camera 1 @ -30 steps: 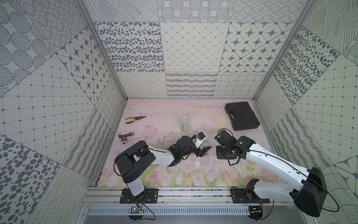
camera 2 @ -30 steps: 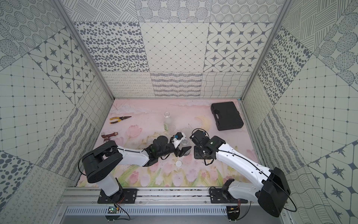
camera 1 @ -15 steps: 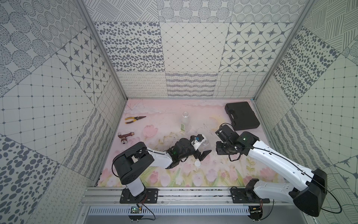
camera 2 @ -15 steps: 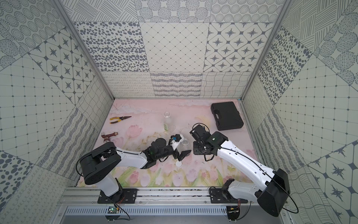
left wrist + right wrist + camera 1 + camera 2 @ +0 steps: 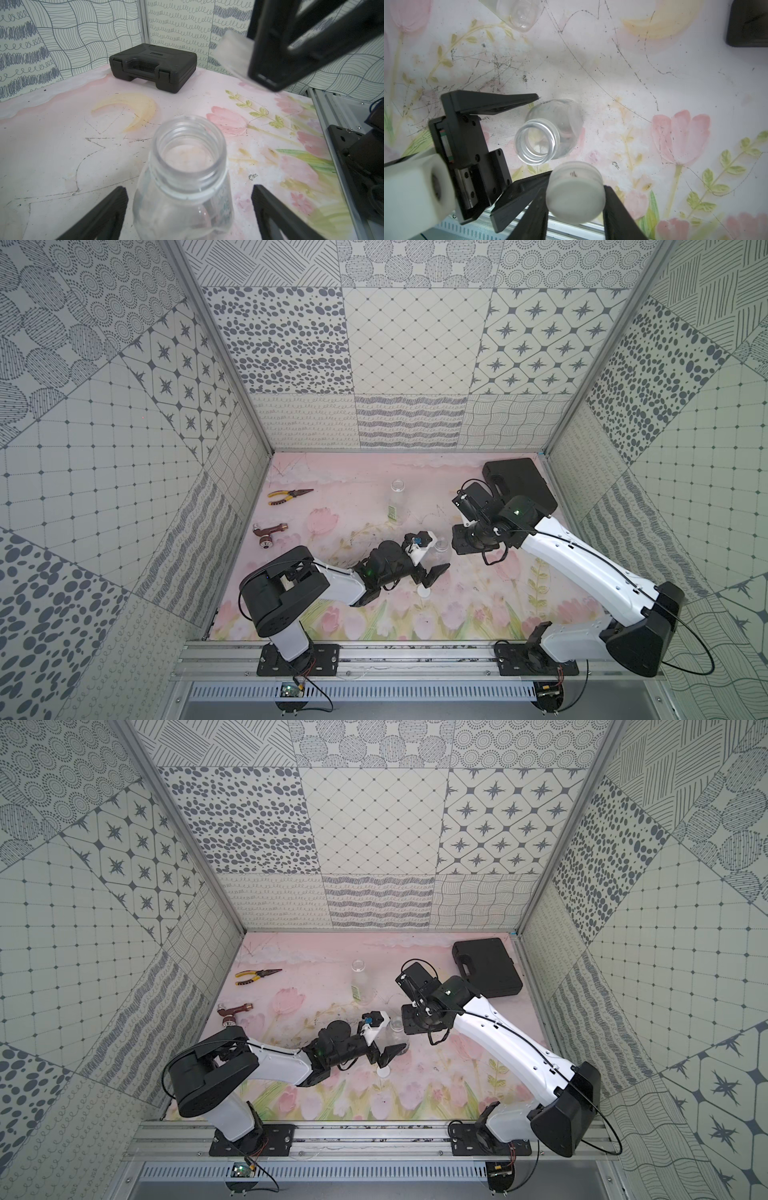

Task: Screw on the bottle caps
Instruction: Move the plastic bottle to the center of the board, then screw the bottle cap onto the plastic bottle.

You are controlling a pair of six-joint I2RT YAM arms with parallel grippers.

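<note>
my left tool [image 5: 189,192] stood wide apart around the short bottle [image 5: 563,124] on the counter [image 5: 353,489], not touching, my right tool [image 5: 575,188] clamped a white cap [image 5: 576,200] raised near its open mouth, spare cap [image 5: 424,592] lay nearby

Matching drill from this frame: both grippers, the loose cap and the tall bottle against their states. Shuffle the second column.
1 left gripper
2 right gripper
3 loose cap
4 tall bottle

A shut on held cap
B lying on the mat
C open, jaws either side of the short bottle
D standing uncapped, apart from both grippers

Pairs: 1-C, 2-A, 3-B, 4-D
</note>
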